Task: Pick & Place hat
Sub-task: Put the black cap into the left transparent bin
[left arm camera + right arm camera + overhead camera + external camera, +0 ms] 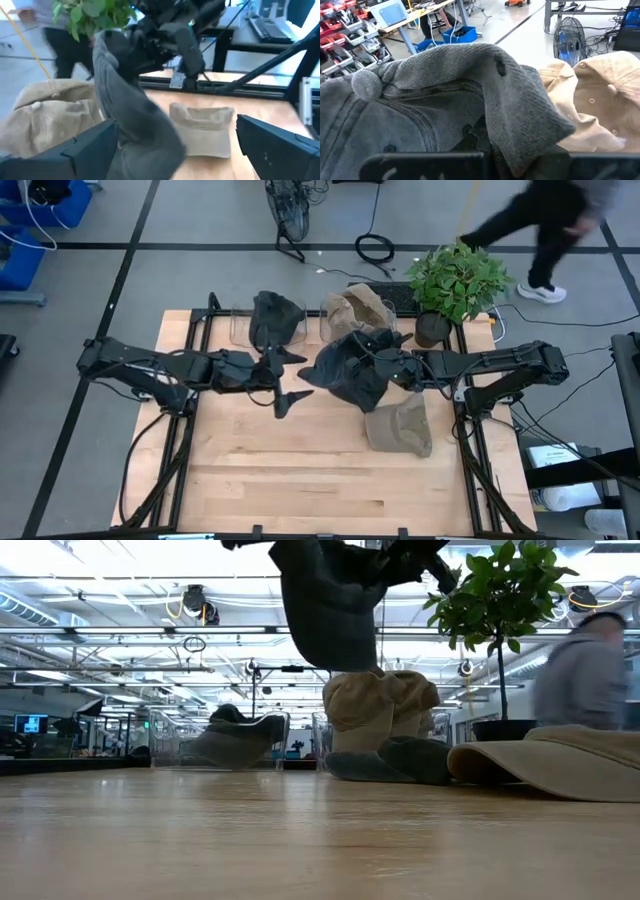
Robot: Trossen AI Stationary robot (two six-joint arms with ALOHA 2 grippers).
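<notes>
Hat point(352, 372) first: the dark grey cap hangs above the middle of the wooden table point(300, 470), clear of the boards in my low view, pinched in the right gripper point(385, 366), whose fingers are clamped tight on the fabric. My left gripper point(283, 380) sits just to the hat's left with its fingers spread wide, holding nothing; from its wrist camera I see the grey cloth draped between the two fingers point(270, 145). A tan cap point(400, 425) lies flat on the table below the right arm. Another tan cap point(362, 305) sits in a clear bin at the back edge, and a second dark cap point(275, 318) in the bin beside it. A potted plant point(455, 285) stands at the back right corner. A person point(545, 225) is on the floor beyond.
</notes>
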